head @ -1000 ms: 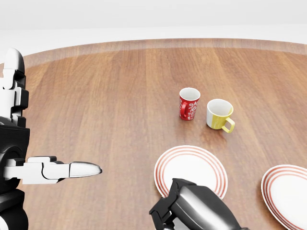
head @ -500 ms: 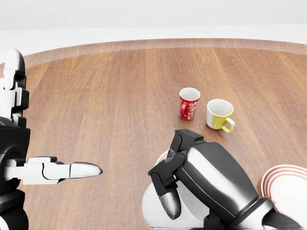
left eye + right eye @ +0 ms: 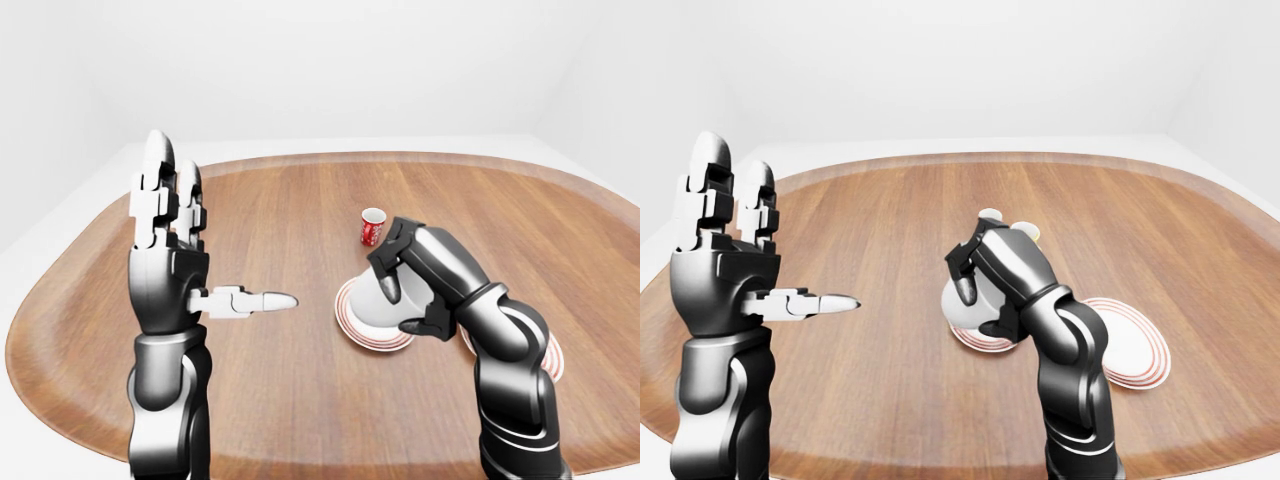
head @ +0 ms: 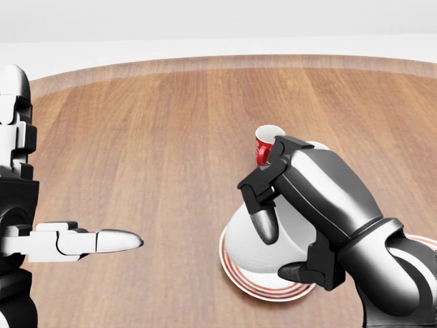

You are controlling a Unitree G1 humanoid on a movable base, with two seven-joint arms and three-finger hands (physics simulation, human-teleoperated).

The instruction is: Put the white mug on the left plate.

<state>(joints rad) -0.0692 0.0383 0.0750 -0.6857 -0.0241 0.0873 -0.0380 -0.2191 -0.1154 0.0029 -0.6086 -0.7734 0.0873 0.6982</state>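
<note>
Since a second ago my right hand (image 4: 287, 219) has risen from the bottom edge of the head view and travelled up over the left plate (image 4: 235, 279), bringing the white mug (image 4: 242, 239) with it. Nearest me, my left hand (image 4: 75, 242) hovers at the left, fingers spread and upright, thumb pointing right, holding nothing. Farther in, the right fingers (image 4: 265, 222) are wrapped round the mug, which hangs tilted just above the plate; whether its base already touches I cannot tell. The right plate (image 3: 548, 362) lies mostly hidden behind my forearm. Beyond, the red mug (image 4: 263, 145) stands on the table (image 4: 150, 137), close behind my knuckles. I judge this the placing step: next I should level the mug, lower it to the plate's middle, then loosen my grip.
</note>
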